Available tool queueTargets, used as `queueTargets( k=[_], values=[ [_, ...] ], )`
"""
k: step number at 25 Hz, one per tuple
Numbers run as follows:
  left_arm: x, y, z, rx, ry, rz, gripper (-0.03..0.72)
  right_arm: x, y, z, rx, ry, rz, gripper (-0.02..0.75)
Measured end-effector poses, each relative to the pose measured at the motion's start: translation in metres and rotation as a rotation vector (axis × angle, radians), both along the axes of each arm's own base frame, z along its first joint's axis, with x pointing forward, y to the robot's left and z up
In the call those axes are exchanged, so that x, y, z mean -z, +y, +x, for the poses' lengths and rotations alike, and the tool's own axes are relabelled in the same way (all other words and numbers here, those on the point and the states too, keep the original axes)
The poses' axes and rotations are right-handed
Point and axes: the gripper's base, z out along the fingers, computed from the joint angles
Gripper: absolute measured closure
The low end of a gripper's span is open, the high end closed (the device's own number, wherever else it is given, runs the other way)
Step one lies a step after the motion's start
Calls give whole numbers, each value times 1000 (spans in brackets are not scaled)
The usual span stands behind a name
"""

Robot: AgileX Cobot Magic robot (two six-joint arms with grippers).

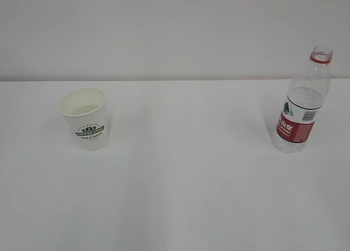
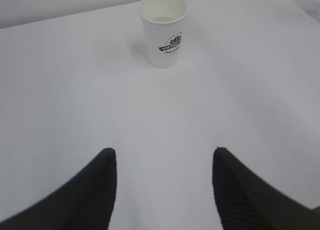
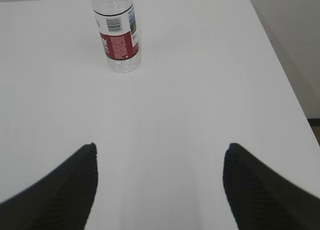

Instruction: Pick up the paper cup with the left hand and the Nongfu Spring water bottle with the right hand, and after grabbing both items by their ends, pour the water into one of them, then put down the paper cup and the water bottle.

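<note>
The left hand [image 2: 165, 162] stands open and empty above the tabletop [image 2: 60, 89]. The paper cup [image 2: 163, 29] stands upright well ahead of it, in line with the gap between the fingers, some liquid in its bottom. The right hand [image 3: 160, 157] is likewise open and empty. The Nongfu Spring water bottle [image 3: 116, 32] stands upright, uncapped, well ahead and left of the gap. Nothing lies between either hand and its target; cup and bottle stand well apart.
</note>
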Motion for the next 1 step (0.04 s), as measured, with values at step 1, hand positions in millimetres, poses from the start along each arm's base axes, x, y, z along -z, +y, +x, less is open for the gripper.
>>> queueTargets(
  k=[1],
  values=[
    [0,0,0,0,-2,-1,244,0,0,0,0,0,0,150]
  ],
)
